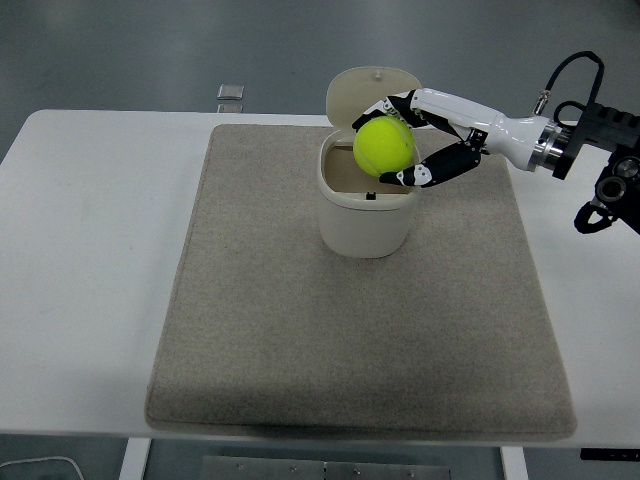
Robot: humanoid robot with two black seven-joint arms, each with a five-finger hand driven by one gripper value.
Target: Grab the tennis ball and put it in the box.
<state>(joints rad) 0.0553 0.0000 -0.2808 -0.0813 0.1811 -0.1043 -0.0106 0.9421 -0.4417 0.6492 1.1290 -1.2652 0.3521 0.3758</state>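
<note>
My right hand (395, 140) comes in from the right edge and is shut on a yellow-green tennis ball (384, 146). It holds the ball just above the open mouth of a cream box (366, 215) with its hinged lid (372, 92) standing up at the back. The box stands on the far middle of a grey mat (350, 320). The ball covers part of the box's opening. The left arm is out of view.
The mat lies on a white table (90, 250). A small grey object (231, 93) lies on the floor beyond the table's far edge. A black cable (565, 70) loops above my right wrist.
</note>
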